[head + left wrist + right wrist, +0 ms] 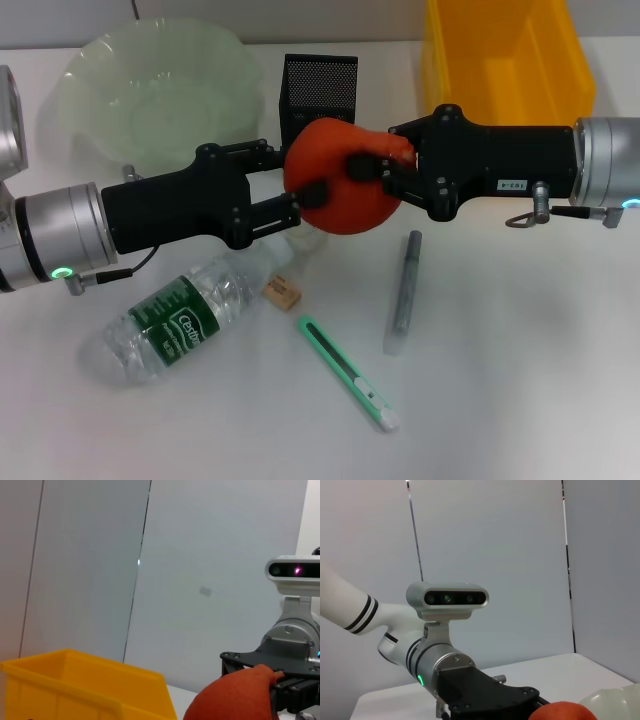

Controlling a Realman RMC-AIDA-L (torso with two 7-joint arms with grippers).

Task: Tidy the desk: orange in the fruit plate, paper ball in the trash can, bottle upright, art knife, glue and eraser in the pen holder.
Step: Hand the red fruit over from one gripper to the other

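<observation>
Clearly a handover: the left gripper [300, 208] is closing on the orange that the right gripper [385, 175] clamps above the counter [520, 350]. The right should let go only once the left holds firm, then the left carries it to the green fruit plate [100, 75] at the far-left corner.

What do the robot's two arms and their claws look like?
Both arms end in matte black, angular grippers, the left gripper and the right gripper. Behind each sits a silver metal wrist ring with a small glowing light, green on the left arm. A thin black cable trails from the left wrist. The right gripper carries a small white label; a metal clip hangs under it.
</observation>
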